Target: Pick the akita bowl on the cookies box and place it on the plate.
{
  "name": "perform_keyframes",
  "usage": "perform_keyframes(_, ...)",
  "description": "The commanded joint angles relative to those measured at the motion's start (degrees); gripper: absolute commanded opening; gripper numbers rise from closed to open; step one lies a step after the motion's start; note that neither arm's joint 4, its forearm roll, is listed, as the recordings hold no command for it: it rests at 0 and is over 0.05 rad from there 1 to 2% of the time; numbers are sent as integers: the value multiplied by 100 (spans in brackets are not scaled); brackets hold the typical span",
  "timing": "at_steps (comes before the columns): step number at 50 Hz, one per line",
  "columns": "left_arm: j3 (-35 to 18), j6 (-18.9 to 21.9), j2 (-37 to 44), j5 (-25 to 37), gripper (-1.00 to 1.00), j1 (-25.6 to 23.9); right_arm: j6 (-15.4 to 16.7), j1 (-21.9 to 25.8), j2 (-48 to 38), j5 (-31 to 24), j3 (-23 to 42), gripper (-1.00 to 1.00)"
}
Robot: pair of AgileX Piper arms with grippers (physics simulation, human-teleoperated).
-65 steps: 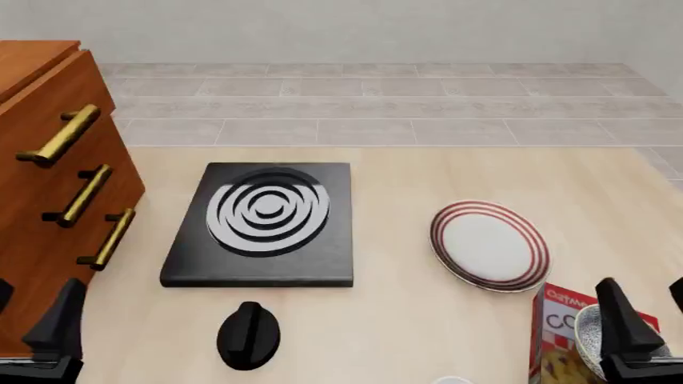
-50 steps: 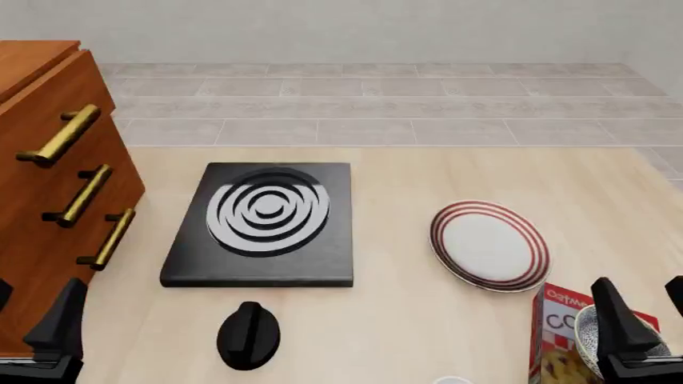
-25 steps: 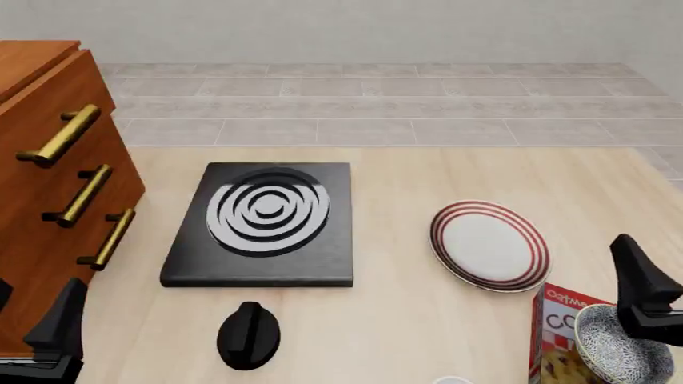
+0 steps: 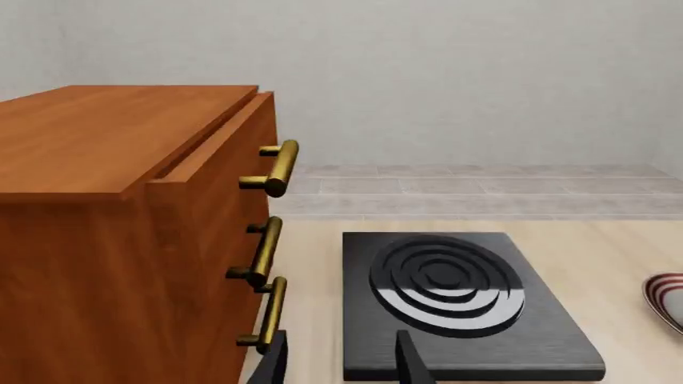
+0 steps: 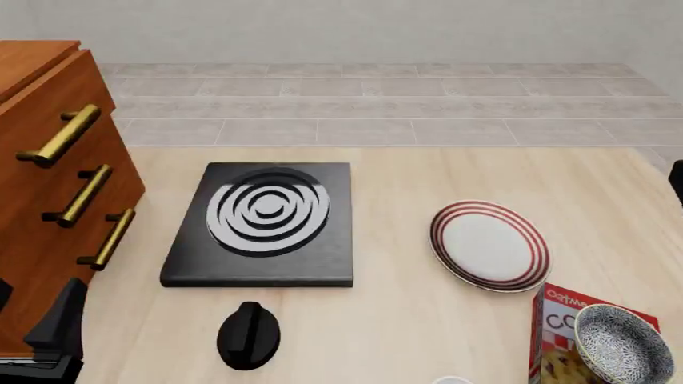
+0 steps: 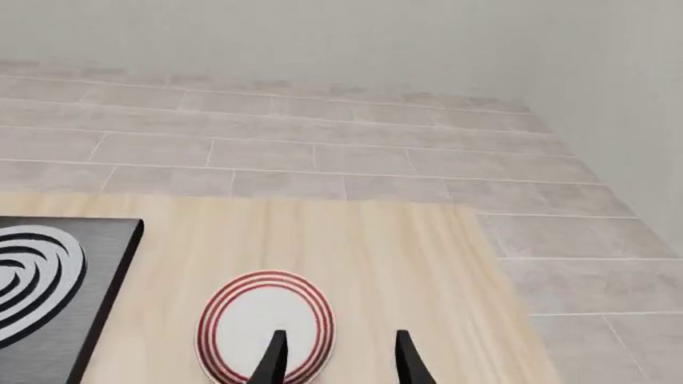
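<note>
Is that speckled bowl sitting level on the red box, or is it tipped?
Tipped. The akita bowl leans on the cookies box, its opening facing the camera so the speckled inside shows.

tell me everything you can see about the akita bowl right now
The akita bowl is a small round bowl covered inside and out in a fine black-and-white speckle, ceramic by its look. It sits tilted on top of the red cookies box at the near right of the table, its opening facing up and toward the camera. Nothing else touches it; neither hand is on it.
</note>
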State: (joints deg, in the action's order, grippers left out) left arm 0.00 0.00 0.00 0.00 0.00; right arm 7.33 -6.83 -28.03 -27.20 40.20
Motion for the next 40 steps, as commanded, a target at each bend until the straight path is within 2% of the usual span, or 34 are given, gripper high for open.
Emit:
perform_keyframes(1, 0, 0, 0, 0, 100, 0, -222, -33, -493, -1130, 832, 100)
perform_keyframes(2, 0, 0, 0, 0, 100, 0, -436, -104, -519, -1160, 855, 100)
perform_keyframes(4, 0, 0, 0, 0, 100, 0, -365, -328, -574, -1232, 840, 100)
perform_keyframes(8, 0, 0, 0, 0, 100, 0, -193, -373, -572, -1428, 853, 100)
perform_keyframes(12, 0, 0, 0, 0, 100, 0, -77, -635, -620, -1556, 798, 100)
perform_keyframes(14, 0, 0, 0, 0, 100, 0, 78, -751, -607, -1589, 740, 100)
perform_keyframes(18, 0, 0, 0, 0, 100, 0, 1, -877, -643, -1683, 691, 100)
perform_keyframes(30, 0, 0, 0, 0, 100, 0, 157, -1159, -526, -2016, 606, 100)
perform_keyframes(34, 0, 0, 0, 0, 100, 0, -12, -1089, -511, -2095, 447, 100)
perform_keyframes(38, 0, 0, 0, 0, 100, 0, 50, -1100, -433, -2103, 341, 100)
perform_keyframes(39, 0, 0, 0, 0, 100, 0, -146, -1113, -496, -2125, 241, 100)
perform_keyframes(40, 0, 0, 0, 0, 100, 0, -146, -1113, -496, -2125, 240, 100)
